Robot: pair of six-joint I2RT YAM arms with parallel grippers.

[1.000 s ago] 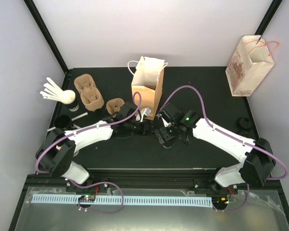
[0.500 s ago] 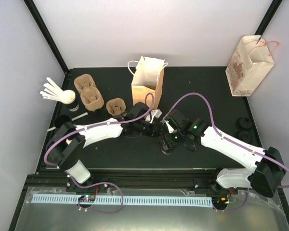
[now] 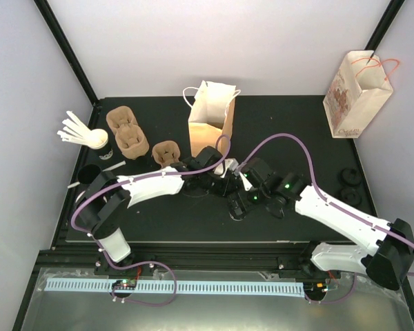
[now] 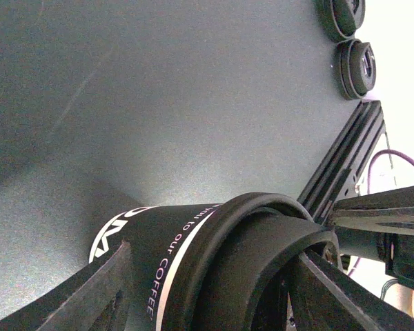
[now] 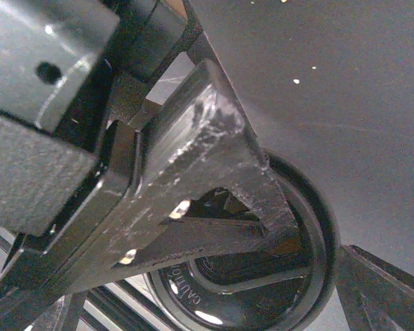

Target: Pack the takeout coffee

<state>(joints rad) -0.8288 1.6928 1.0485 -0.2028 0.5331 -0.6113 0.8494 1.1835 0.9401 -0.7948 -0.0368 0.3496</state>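
Though lidded, black cup (image 4: 155,238) with white lettering

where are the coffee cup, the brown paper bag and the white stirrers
coffee cup (image 4: 143,238): left wrist view, on its dark printed side wall
brown paper bag (image 3: 203,138): top view, on its brown front wall
white stirrers (image 3: 72,127): top view, on the middle of the fanned bunch

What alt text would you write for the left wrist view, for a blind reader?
A dark coffee cup with white lettering and a black lid sits between the fingers of the left gripper, a dark table behind it. Two more black lids sit near its edge.
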